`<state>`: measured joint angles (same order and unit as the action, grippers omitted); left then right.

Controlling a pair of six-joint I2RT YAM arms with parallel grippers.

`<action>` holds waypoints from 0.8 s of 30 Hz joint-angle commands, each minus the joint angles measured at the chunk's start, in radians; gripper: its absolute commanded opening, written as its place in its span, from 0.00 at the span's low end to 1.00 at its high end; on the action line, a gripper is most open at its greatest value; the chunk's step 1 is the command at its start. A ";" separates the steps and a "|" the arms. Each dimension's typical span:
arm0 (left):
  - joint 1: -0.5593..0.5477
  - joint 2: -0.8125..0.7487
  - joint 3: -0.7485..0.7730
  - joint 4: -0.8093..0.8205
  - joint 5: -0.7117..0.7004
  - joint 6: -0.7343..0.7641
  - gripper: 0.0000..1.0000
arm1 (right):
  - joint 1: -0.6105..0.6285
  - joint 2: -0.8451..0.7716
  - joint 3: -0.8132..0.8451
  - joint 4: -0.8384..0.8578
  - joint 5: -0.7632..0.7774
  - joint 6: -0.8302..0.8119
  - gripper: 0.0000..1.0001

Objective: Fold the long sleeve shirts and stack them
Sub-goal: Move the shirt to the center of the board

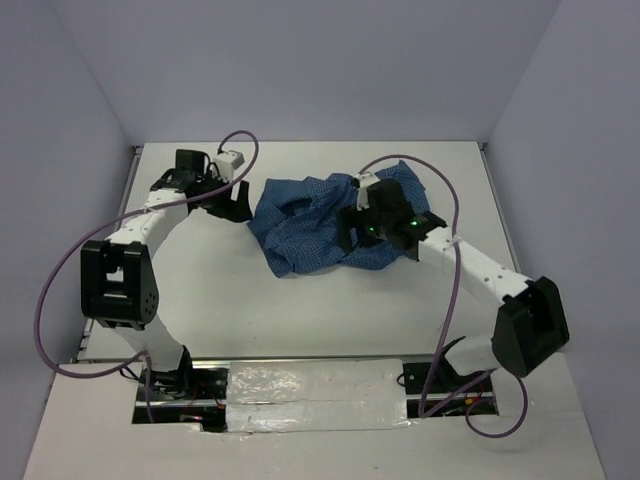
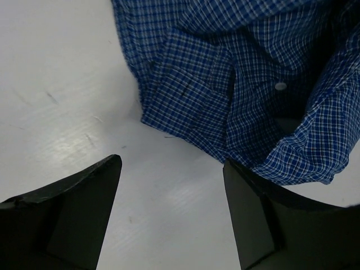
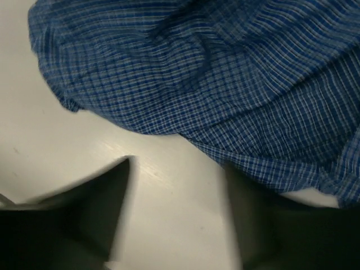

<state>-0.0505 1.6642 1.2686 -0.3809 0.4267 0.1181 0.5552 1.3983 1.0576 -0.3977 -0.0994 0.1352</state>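
Note:
The blue finely checked shirt (image 1: pixel 310 225) lies crumpled in a heap at the middle of the table. My left gripper (image 1: pixel 232 203) is open and empty just left of the heap. In the left wrist view the left gripper (image 2: pixel 171 163) has bare table between its fingers, and a cuff with a white button (image 2: pixel 280 86) lies just ahead; the shirt (image 2: pixel 225 84) reaches the right fingertip. My right gripper (image 1: pixel 352 232) is over the heap's right part. In the blurred right wrist view the right gripper (image 3: pixel 177 166) is open with bare table between its fingers, at the hem of the shirt (image 3: pixel 214 73).
The white table (image 1: pixel 300 310) is bounded by pale walls at the back and sides. A strip of shiny tape (image 1: pixel 315 395) runs between the arm bases at the near edge. Purple cables (image 1: pixel 50 290) loop beside both arms.

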 commanded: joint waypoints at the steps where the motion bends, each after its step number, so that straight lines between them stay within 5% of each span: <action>1: -0.031 0.049 0.044 -0.098 -0.013 -0.067 0.86 | -0.108 -0.108 -0.094 0.040 0.052 0.179 0.20; 2: -0.044 0.060 0.055 -0.089 -0.006 -0.080 0.84 | -0.208 -0.122 -0.125 0.051 0.003 0.267 0.00; 5: -0.084 0.072 0.061 -0.058 0.018 -0.080 0.83 | -0.334 -0.173 -0.208 0.056 0.002 0.351 0.00; 6: -0.094 0.057 0.054 -0.046 0.026 -0.052 0.83 | -0.337 -0.180 -0.217 0.039 0.041 0.369 0.08; 7: -0.104 0.048 0.045 -0.046 0.068 -0.029 0.84 | -0.336 -0.194 -0.222 0.007 0.071 0.374 0.54; 8: -0.107 0.039 0.025 -0.049 0.093 -0.003 0.88 | -0.336 -0.199 -0.228 -0.004 0.088 0.382 0.75; 10: -0.112 0.011 0.003 -0.075 0.132 0.084 0.95 | -0.339 -0.206 -0.251 -0.007 0.102 0.408 0.98; 20: -0.202 0.066 -0.066 0.069 -0.023 0.141 0.99 | -0.363 0.102 -0.142 0.077 0.132 0.474 0.98; 23: -0.239 0.094 -0.072 0.111 -0.042 0.130 0.97 | -0.368 0.212 -0.067 0.094 0.104 0.463 0.86; 24: -0.242 0.103 -0.072 0.120 -0.054 0.123 0.93 | -0.371 0.252 -0.053 0.095 0.104 0.458 0.65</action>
<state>-0.2668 1.7386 1.1912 -0.3378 0.4107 0.2352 0.1936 1.6054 0.9165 -0.3553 0.0113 0.5835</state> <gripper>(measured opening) 0.976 0.728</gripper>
